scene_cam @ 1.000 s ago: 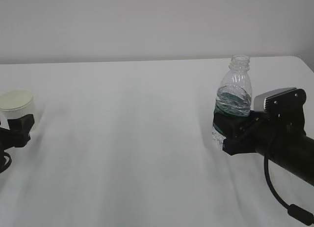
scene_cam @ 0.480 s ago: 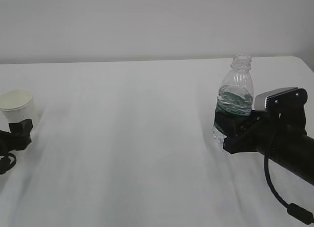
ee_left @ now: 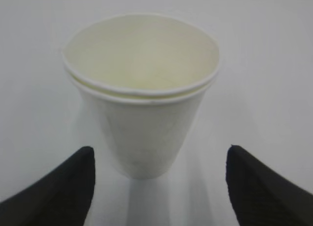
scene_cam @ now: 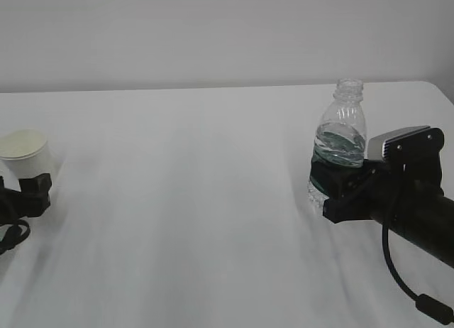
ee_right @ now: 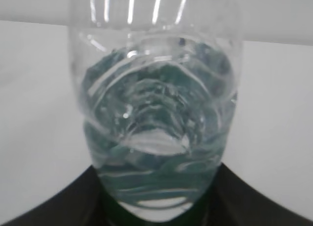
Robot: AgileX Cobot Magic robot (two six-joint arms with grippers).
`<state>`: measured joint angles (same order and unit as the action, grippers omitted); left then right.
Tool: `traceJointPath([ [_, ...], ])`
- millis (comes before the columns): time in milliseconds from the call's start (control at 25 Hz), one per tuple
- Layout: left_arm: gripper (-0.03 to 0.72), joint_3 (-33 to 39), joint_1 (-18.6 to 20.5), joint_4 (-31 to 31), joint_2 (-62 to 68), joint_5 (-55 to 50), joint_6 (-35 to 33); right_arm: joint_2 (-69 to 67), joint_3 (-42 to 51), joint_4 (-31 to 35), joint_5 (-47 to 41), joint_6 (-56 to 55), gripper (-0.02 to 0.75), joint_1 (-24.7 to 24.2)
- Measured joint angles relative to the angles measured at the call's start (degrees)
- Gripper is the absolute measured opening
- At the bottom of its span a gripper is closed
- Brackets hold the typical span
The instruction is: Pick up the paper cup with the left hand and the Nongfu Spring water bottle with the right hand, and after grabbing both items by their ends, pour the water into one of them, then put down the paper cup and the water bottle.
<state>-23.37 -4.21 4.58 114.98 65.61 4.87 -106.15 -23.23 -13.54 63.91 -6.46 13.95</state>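
The paper cup (scene_cam: 27, 148) stands upright at the table's far left and looks empty in the left wrist view, paper cup (ee_left: 142, 113). My left gripper (scene_cam: 28, 189) (ee_left: 160, 155) is open just short of the cup's base, with both black fingers (ee_left: 58, 192) well clear of its wall. The Nongfu Spring water bottle (scene_cam: 342, 122) (ee_right: 156, 103) stands upright and capless at the right, about half full of water (scene_cam: 339, 145). My right gripper (scene_cam: 333, 189) (ee_right: 156, 187) is part closed on its lower body, fingers against both sides. The bottle's bottom is partly hidden.
The white table (scene_cam: 198, 200) stretches bare between the two arms, and its far right corner (scene_cam: 440, 86) lies just behind the bottle. A black cable (scene_cam: 401, 278) hangs from the right arm.
The left gripper has sunk a little and moved slightly towards the cup. The bottle and right gripper have barely shifted.
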Motion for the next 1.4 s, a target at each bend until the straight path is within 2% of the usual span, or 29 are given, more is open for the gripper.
traceJointPath([
  [560, 0.593, -6.47, 0.0, 0.12, 4.96, 0.0, -0.48, 0.0, 0.0, 0.0, 0.0, 0.07, 0.331, 0.0],
  [1400, 0.593, -11.99, 0.0, 2.65, 8.8, 0.0, -3.22, 0.0, 0.0, 0.08, 0.0, 0.21, 0.33, 0.0],
])
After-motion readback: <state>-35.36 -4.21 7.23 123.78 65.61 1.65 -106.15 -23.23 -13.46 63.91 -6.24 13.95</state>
